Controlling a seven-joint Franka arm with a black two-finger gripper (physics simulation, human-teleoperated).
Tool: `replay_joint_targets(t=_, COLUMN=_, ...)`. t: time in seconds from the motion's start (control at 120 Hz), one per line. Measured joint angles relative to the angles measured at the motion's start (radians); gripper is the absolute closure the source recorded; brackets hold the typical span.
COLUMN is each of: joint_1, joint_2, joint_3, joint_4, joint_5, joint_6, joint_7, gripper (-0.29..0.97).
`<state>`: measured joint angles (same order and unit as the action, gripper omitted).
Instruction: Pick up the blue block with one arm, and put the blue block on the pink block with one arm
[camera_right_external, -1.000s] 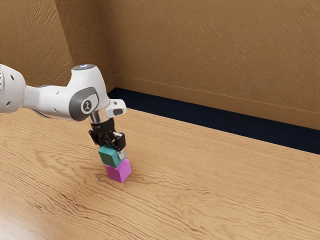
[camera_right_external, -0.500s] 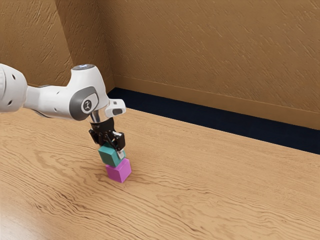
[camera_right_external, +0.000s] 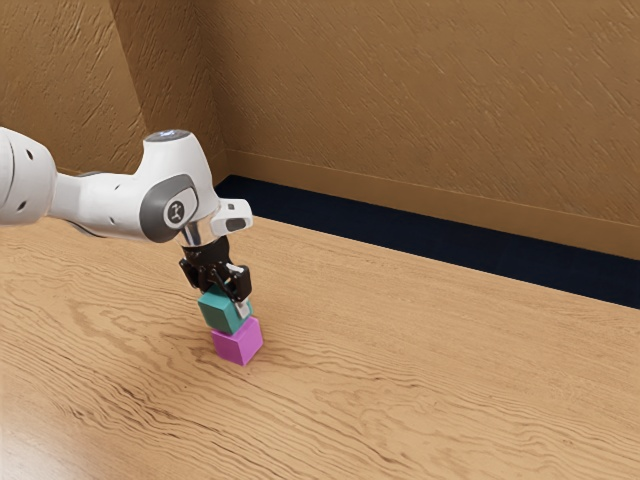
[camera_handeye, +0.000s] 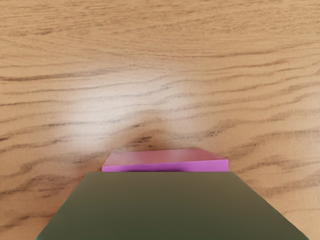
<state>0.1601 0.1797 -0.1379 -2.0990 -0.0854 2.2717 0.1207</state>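
The table (camera_right_external: 450, 380) is grained, faintly glossy wood; blue block (camera_right_external: 220, 313) and pink block (camera_right_external: 238, 345) look smooth, matt.

The blue block (camera_handeye: 170, 207) hides the pink block (camera_handeye: 165, 161) (mostly).

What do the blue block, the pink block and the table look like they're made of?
Blue block and pink block: plain uniform colour, crisp edges, matte; maybe painted wood or plastic, can't tell. Table: wood or wood-look, wavy brown grain with a soft sheen.

Upper block (camera_right_external: 221, 312) atop lower block (camera_right_external: 238, 345).
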Motion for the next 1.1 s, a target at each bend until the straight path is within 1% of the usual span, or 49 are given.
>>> replay_joint_targets(t=0.967, joint_1=0.0, joint_2=0.0, joint_3=-0.001, joint_4=-0.001, joint_5=-0.012, joint_6=0.015, joint_7=-0.03, gripper=0.35)
replay_joint_targets(t=1.1, joint_1=0.0, joint_2=-0.002, joint_3=0.0, joint_4=-0.002, joint_5=-0.022, joint_6=0.015, joint_7=-0.039, gripper=0.35)
